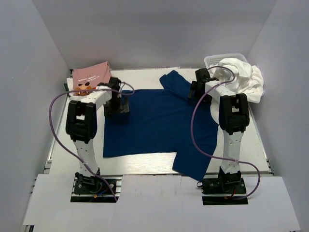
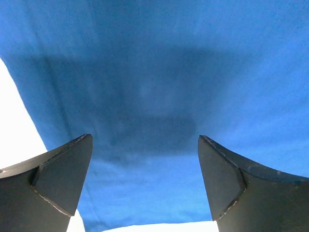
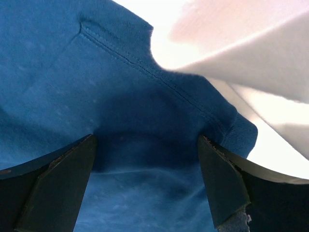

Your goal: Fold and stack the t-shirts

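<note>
Lettering on the pink t-shirt (image 1: 91,76), which lies at the far left corner of the worktop (image 1: 145,75), shows as a few pale lines above a cartoon print. From the overhead view it is too small for me to read. I find no other writing or label on any item.

Concealment: the left arm covers the near edge of the pink t-shirt. The white t-shirts (image 1: 243,77) are bunched in a heap at the far right corner, over a white mesh basket (image 1: 211,60) of which only the far left rim shows. I cannot count the shirts or make out any mark on them. In the right wrist view the pale area at upper right is washed out and I cannot identify it.

The navy t-shirt (image 1: 154,121) lies spread across the middle of the worktop. One sleeve points to the far edge and the other to the near edge on the right side.

The left tool (image 2: 145,136) has its fingers spread wide over the shirt's left part, close to the cloth edge, with nothing between them. The right tool (image 3: 147,136) is likewise spread wide, over the far shoulder beside the neckline, and grips nothing. I cannot tell whether either set of tips touches the cloth.
</note>
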Available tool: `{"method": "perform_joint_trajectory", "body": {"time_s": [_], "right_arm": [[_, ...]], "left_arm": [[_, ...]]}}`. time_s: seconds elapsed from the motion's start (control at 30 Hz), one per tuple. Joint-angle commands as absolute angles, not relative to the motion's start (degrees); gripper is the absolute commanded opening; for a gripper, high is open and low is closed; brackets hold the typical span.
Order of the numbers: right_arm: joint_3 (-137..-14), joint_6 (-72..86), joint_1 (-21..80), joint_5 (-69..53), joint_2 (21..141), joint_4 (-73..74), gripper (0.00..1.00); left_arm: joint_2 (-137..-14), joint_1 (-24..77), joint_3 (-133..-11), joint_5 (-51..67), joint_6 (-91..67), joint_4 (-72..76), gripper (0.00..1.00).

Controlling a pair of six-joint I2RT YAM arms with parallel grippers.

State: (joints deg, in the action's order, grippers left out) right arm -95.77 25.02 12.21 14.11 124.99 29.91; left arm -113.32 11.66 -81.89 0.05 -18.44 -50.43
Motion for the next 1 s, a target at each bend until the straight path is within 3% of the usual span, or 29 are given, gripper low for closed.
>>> {"method": "perform_joint_trajectory", "body": {"time_s": [0.0,0.1,0.3,0.5,0.67,0.8,0.97], "right_arm": [[-96.3,21.9,12.0,18.5,123.0,32.7,0.90],[-99.3,15.2,12.7,14.7,120.9,30.8,0.90],[-96.8,4.2,18.0,11.2,111.7,25.3,0.90],[-82.8,6.4,25.7,13.9,97.2,21.6,0.90],[-69.5,15.4,34.0,20.3,85.4,29.4,0.90],[-59.3,19.5,39.9,15.7,76.5,37.7,0.90],[-55.3,27.1,50.7,12.4,65.9,51.1,0.90]], "left_arm": [[-116.4,11.2,-93.1,-2.9,-13.8,-54.4,0.99],[-117.9,11.2,-101.5,-1.4,-13.8,-57.3,0.99],[-108.1,11.2,-96.3,-1.4,-16.3,-57.9,0.99],[-92.0,11.2,-75.2,-2.8,-29.9,-61.6,0.99],[-77.0,11.2,-59.4,-2.7,-42.4,-67.6,0.99],[-67.7,11.2,-46.7,-2.7,-50.5,-68.1,0.99],[-62.6,11.2,-39.4,-4.4,-56.6,-61.2,0.98]]}}
